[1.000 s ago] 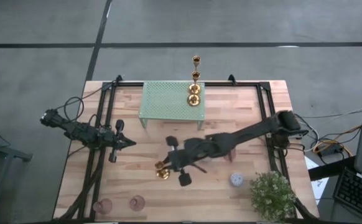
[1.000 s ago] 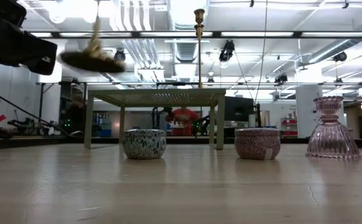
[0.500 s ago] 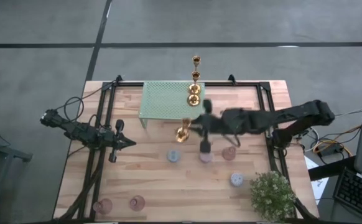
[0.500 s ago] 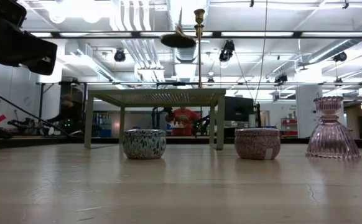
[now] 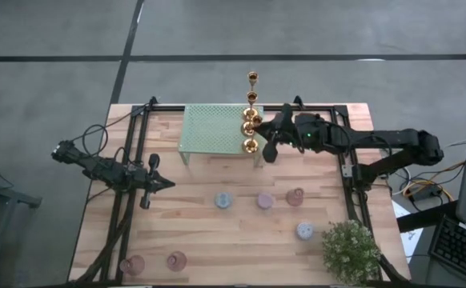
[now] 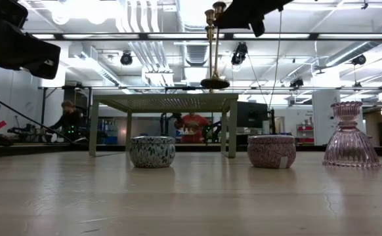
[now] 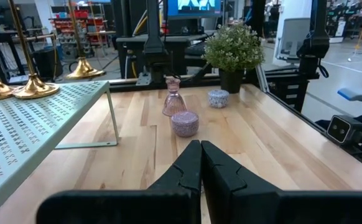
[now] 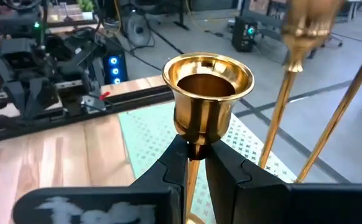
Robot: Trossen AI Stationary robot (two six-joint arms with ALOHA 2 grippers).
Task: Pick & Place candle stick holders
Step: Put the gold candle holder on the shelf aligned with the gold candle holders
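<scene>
My right gripper [image 5: 263,140] is shut on a shiny gold candle stick holder [image 6: 214,46] at the right end of the mint-green rack [image 5: 217,128]. Its round base [image 6: 214,83] hangs just above the rack top. Two more gold holders [image 5: 251,120] stand on their bases on the rack beside it. Squat round holders [image 5: 223,201] [image 5: 265,201] [image 5: 305,231] and a pink glass one [image 5: 295,197] stand on the table. Two more pink glass ones [image 5: 176,260] stand near the front left edge. My left gripper [image 5: 165,184] waits shut and empty at the table's left. My right gripper pinches the gold holder's thin stem just below its cup [image 8: 195,149] between its two fingers [image 8: 227,165]. The fingers come level from the table's right and lie across the stem. The holder hangs upright, its base [image 5: 250,145] clear of the rack.
A bushy potted plant [image 5: 350,250] stands at the near right corner. Black frame rails [image 5: 137,160] run along the table's left, right and far sides. Bare wood lies between the rack and the row of squat holders.
My right gripper has carried the gold holder from the table's middle toward the far edge and up over the rack's right end. The holder has swung from tilted to upright. My left arm has kept still.
</scene>
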